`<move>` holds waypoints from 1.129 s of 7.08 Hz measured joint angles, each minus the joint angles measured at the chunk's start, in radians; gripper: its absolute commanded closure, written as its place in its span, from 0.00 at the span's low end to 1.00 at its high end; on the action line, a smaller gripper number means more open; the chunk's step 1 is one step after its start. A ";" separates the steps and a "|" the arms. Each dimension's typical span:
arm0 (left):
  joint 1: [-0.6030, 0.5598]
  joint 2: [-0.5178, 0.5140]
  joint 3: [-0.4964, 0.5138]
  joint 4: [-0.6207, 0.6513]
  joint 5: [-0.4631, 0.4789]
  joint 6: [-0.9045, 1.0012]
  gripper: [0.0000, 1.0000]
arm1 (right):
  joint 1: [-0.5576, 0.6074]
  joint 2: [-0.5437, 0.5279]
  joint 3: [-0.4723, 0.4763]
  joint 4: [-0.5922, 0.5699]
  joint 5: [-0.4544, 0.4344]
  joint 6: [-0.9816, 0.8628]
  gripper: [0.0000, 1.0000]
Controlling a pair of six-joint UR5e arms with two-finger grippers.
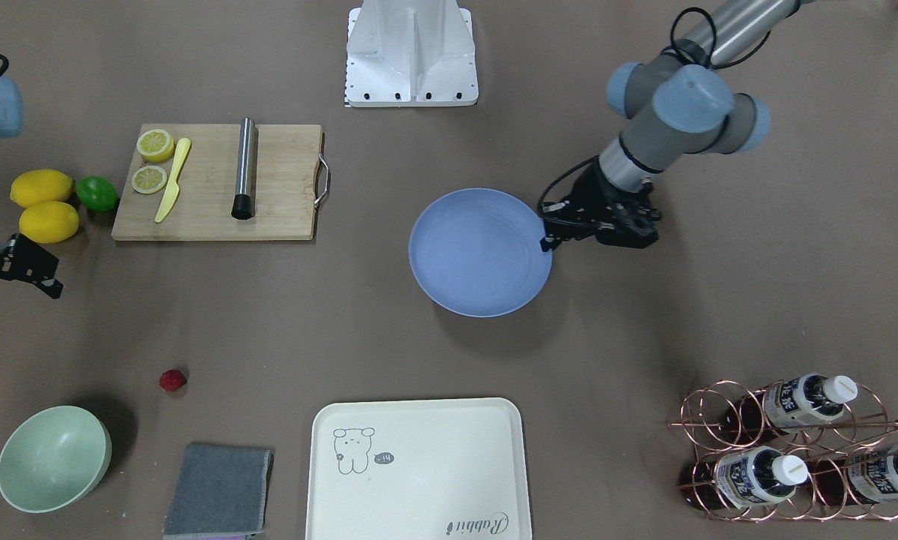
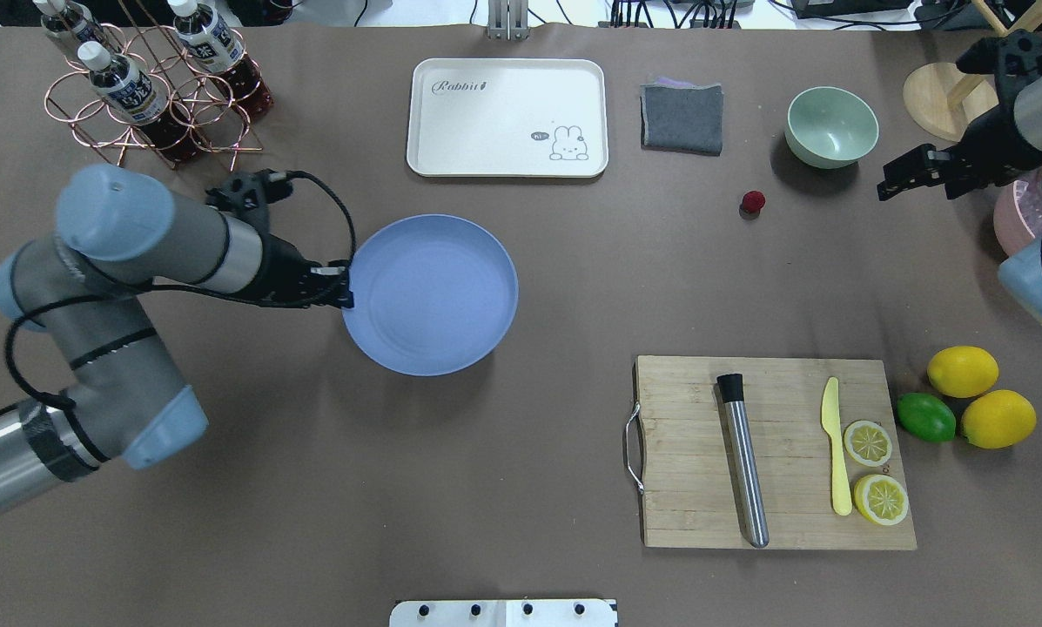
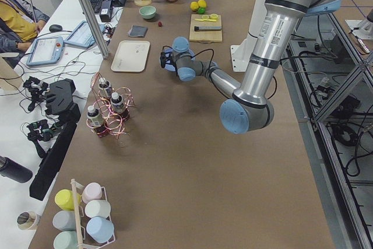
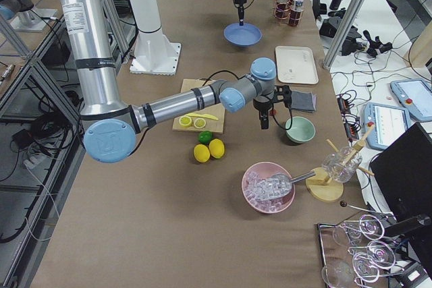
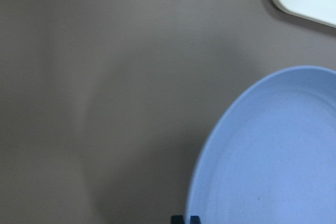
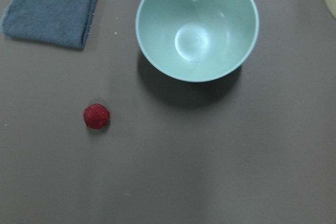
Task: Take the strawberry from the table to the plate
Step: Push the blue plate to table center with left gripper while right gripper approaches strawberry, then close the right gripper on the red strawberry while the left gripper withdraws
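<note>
The strawberry (image 2: pixel 753 202) (image 1: pixel 172 380) (image 6: pixel 96 116), small and dark red, lies on the bare table (image 2: pixel 573 287) between the grey cloth and the green bowl. The blue plate (image 2: pixel 429 294) (image 1: pixel 479 251) (image 5: pixel 273 156) is held up, empty, over mid-table. My left gripper (image 2: pixel 345 292) (image 1: pixel 548 241) (image 5: pixel 187 219) is shut, its tips right at the plate's rim; they pinch it. My right gripper (image 2: pixel 919 193) (image 1: pixel 15 294) hangs open above the table beside the bowl, well off the strawberry. Its fingers do not show in the right wrist view.
A pale green bowl (image 2: pixel 831 126) and grey cloth (image 2: pixel 682 117) flank the strawberry. A cream tray (image 2: pixel 507 117) sits at the far side. A cutting board (image 2: pixel 686 488) holds a steel rod, a knife and lemon slices, with lemons and a lime (image 2: pixel 925 416) beside it. A bottle rack (image 2: pixel 155 96) stands far left.
</note>
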 measured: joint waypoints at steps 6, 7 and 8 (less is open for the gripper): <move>0.150 -0.143 0.085 0.084 0.129 -0.049 0.40 | -0.242 0.163 -0.259 0.294 -0.283 0.249 0.02; 0.150 -0.145 0.089 0.084 0.130 -0.049 0.32 | -0.253 0.176 -0.276 0.297 -0.310 0.250 0.07; 0.150 -0.146 0.090 0.084 0.130 -0.049 0.26 | -0.257 0.189 -0.297 0.298 -0.339 0.244 0.08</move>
